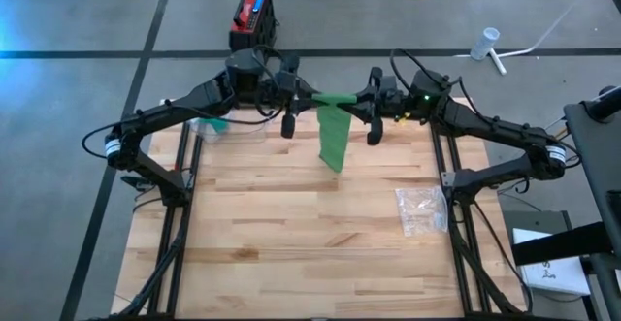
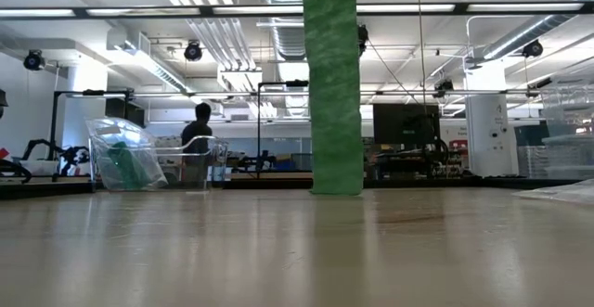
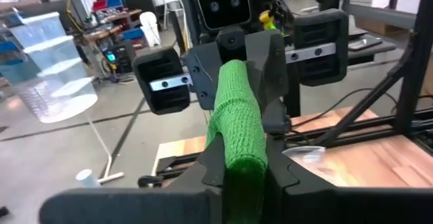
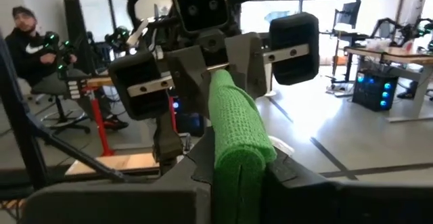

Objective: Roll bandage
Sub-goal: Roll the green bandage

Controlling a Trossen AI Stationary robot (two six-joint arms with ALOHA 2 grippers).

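A green bandage point(image 1: 333, 132) is held up between my two grippers over the far middle of the table. Its top runs as a bunched, roll-like bar point(image 3: 235, 112) from one gripper to the other. A flat strip point(image 2: 334, 94) hangs down from that bar, and its lower end point(image 2: 336, 188) reaches the tabletop. My left gripper point(image 1: 309, 99) is shut on the bar's left end. My right gripper point(image 1: 362, 101) faces it, shut on the right end. My left gripper pinches the bar's left end point(image 3: 242, 158) between its two fingers. It comes in level from the table's left, fingers lying along the bar. The bar is lifted clear. My right gripper pinches the bar's right end point(image 4: 238, 158) between its two fingers. It comes in level from the table's right, along the bar. The strip hangs below the hold.
A clear plastic container point(image 1: 221, 127) with something green inside stands at the far left of the table. A clear plastic bag point(image 1: 421, 210) lies at the right. A red and black device point(image 1: 254, 15) sits on the floor beyond the table. A person point(image 4: 27, 38) sits in the room.
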